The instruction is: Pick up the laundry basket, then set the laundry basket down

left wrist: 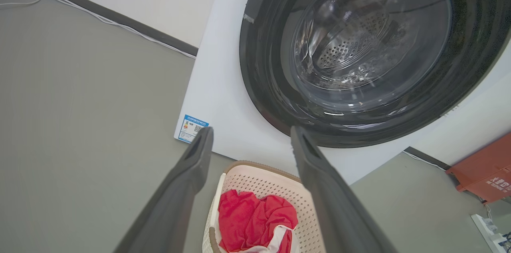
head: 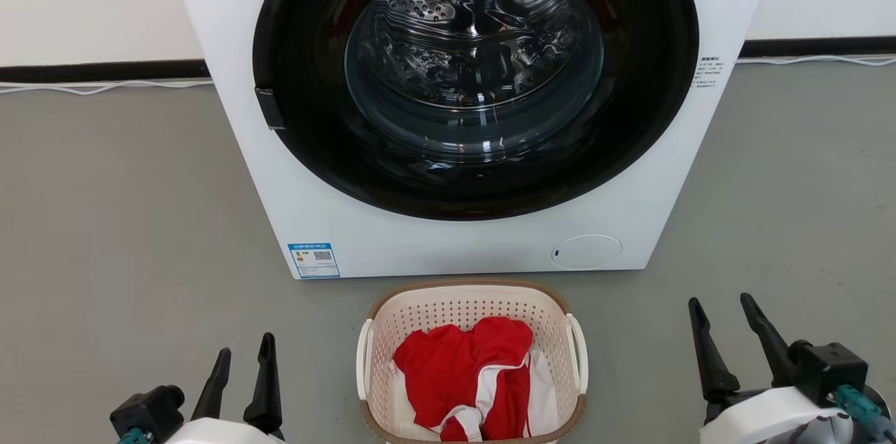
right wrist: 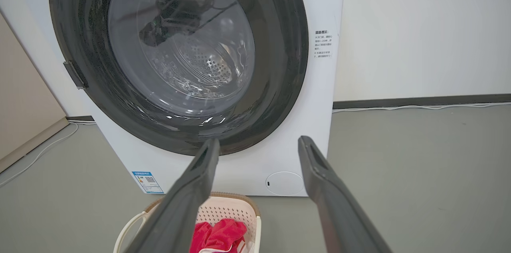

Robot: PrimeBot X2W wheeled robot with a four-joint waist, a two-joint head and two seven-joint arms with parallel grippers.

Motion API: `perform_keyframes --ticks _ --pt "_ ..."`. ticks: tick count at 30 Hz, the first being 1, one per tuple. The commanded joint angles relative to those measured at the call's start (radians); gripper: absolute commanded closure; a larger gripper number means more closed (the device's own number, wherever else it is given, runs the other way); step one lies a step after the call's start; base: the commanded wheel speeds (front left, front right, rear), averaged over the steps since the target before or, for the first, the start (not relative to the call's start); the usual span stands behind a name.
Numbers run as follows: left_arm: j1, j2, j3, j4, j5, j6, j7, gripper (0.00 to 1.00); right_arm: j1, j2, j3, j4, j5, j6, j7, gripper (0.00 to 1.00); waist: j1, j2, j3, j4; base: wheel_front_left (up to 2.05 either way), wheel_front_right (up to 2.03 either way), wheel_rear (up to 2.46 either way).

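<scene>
At the lower left of the head view, the left gripper [head: 245, 347] is held high over the grey floor [head: 105, 220], its two dark fingers pointing up the picture toward the washing machine [head: 420, 248] and spread apart with nothing between them. In the left wrist view the same fingers stand apart, and the laundry basket [left wrist: 259, 181] shows low between them, ahead of and below the tips, clear of both. The laundry basket [head: 448, 307] stands upright on the floor just in front of the machine's closed round door [head: 476, 80], between the two grippers and apart from each. A red garment with white trim [head: 462, 367] lies heaped inside it, and its white loop handles sit on its left and right sides. At the lower right, the right gripper [head: 721, 300] is likewise held high, fingers splayed and empty, and it stands farther from the basket's side than the left one does. In the right wrist view the basket lies low and to the left, partly behind the left-hand finger [right wrist: 187, 197].
</scene>
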State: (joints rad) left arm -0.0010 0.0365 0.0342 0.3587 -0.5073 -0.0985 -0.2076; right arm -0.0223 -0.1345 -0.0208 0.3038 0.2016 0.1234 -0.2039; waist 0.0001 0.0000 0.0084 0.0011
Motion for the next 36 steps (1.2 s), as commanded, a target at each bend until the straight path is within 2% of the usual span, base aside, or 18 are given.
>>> perform_keyframes --ticks 1,13,36 --pt "-0.017 0.012 0.029 -0.02 0.035 -0.006 -0.02 0.0 -0.041 -0.019 0.025 -0.022 -0.039 0.007 -0.023 0.0 0.0 0.0 0.001 0.0 0.0 0.0 0.0" --pt "-0.016 0.014 0.03 -0.01 0.152 -0.006 -0.054 0.0 -0.037 -0.02 0.014 -0.014 -0.176 0.007 -0.058 0.0 0.0 0.0 0.003 -0.001 0.0 0.0 0.0" --pt "-0.028 0.014 0.032 -0.002 0.151 -0.009 -0.054 0.0 -0.033 -0.001 0.003 -0.021 -0.167 0.007 -0.058 0.0 0.0 0.0 0.029 -0.004 0.0 0.0 0.0"
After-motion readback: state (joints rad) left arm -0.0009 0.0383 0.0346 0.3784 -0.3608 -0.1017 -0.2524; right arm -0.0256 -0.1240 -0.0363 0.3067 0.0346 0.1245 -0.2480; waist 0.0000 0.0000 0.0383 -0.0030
